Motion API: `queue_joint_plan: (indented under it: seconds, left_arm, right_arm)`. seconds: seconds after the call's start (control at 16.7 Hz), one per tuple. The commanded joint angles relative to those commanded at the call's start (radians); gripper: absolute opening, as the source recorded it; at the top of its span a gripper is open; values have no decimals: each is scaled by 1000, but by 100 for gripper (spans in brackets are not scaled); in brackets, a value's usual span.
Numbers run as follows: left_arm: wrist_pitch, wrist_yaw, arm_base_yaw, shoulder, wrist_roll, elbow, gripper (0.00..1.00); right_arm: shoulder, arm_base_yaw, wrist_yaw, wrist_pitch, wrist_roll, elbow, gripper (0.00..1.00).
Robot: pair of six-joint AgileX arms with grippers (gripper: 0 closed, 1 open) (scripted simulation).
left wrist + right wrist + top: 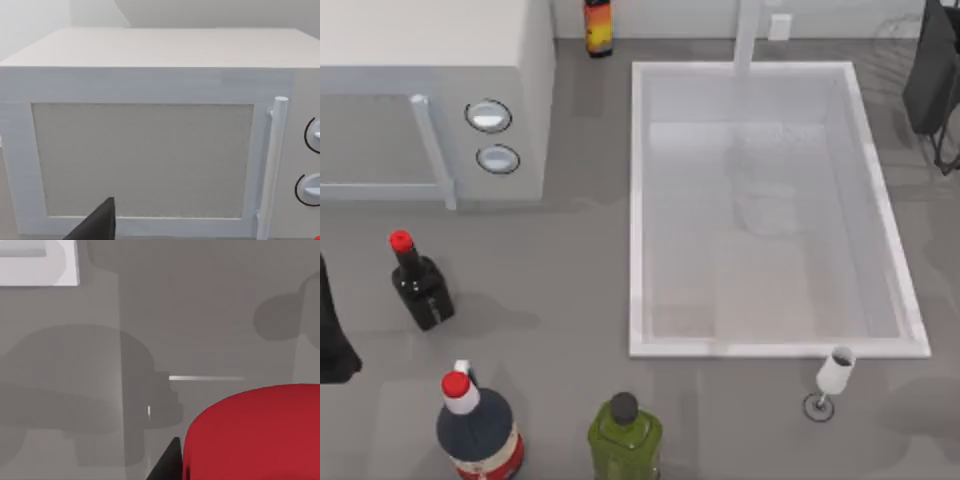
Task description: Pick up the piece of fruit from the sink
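The piece of fruit (255, 435), a smooth bright-red lump, sits very close to the right wrist camera, above grey counter. One dark finger (169, 464) of my right gripper lies against its side, so the gripper looks shut on it. My right arm (932, 75) hangs at the far right, beyond the sink's front corner. The sink (638, 210) is a large white basin with a raised rim, right of centre. My left arm (334, 340) stays parked at the left edge, facing the microwave (145, 150).
The white microwave (430, 90) stands at the back left. Bottles stand front left: a dark one with a red cap (418, 285), a blue-and-red one (475, 430), a green one (624, 435). A wine glass (833, 380) stands by the sink's front rim, and a faucet (748, 35) rises behind the sink.
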Motion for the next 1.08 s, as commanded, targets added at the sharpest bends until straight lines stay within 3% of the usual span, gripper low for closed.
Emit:
queue_joint_plan:
  seconds: [0.48, 1.08]
  left_arm:
    - [0, 0, 0, 0, 0, 0, 100]
    - [0, 0, 0, 0, 0, 0, 100]
  right_arm:
    - [25, 0, 0, 110, 1, -102, 0]
    - [25, 0, 0, 110, 1, -102, 75]
